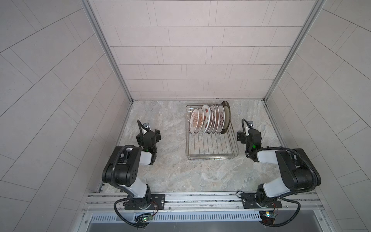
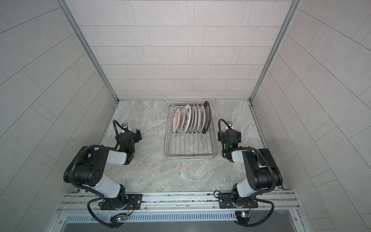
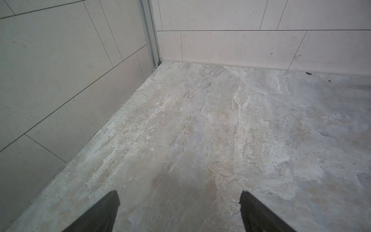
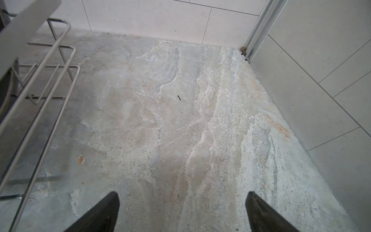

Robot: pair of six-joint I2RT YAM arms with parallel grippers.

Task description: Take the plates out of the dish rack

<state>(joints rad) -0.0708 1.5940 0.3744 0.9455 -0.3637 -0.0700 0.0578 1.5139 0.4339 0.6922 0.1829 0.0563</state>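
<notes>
The aluminium rail (image 1: 200, 197) carrying both arm bases sits closest. Beyond it, the left gripper (image 3: 178, 198) and right gripper (image 4: 182, 198) hover over the stone-look tabletop (image 1: 170, 172) with jaws spread wide, holding nothing. Between them stands the dish rack (image 1: 211, 145), with the plates (image 1: 208, 119) on edge in a tight row at its far end.

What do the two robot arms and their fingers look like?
The left arm and right arm have black joint housings and grey-white link covers. Black ribbed cable hoses loop along them, and a green light glows near each wrist. The fingers are dark and tapered.
</notes>
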